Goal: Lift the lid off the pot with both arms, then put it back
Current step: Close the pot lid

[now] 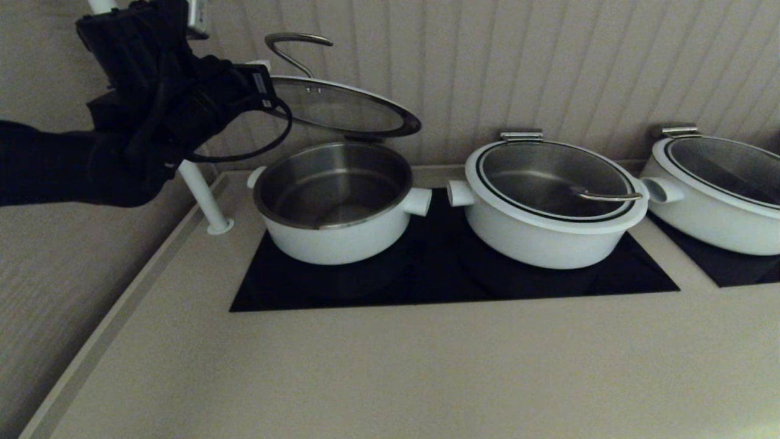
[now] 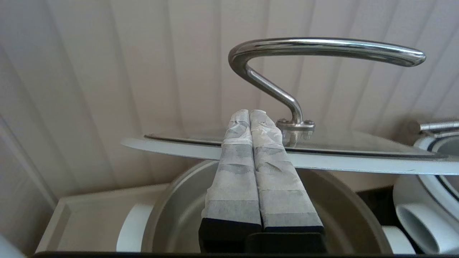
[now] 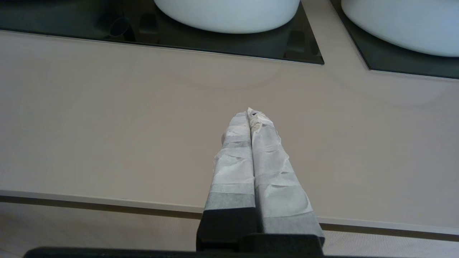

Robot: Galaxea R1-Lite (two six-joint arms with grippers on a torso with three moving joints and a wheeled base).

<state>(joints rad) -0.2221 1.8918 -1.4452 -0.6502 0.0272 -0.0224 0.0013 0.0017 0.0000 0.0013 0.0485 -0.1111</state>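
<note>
The pot (image 1: 335, 201) stands open on the left of the black cooktop (image 1: 451, 286), its steel inside showing. The lid (image 1: 341, 110) is raised above it, tilted, its far right edge low near the pot's back rim. Its steel loop handle (image 1: 292, 42) stands up at its left edge. My left gripper (image 1: 263, 82) is at the lid's left edge. In the left wrist view the gripper (image 2: 250, 113) is shut with nothing between its fingers, which cross the lid's white rim (image 2: 358, 163) beside the handle's base (image 2: 296, 127). I cannot tell whether they touch. My right gripper (image 3: 250, 113) is shut and empty over the counter's front.
A like pot with its lid on (image 1: 548, 207) stands right beside the open pot, and a third (image 1: 719, 195) stands at the far right. A white post (image 1: 204, 201) rises at the counter's left back corner. The beige counter (image 1: 390, 378) stretches in front; a panelled wall is close behind.
</note>
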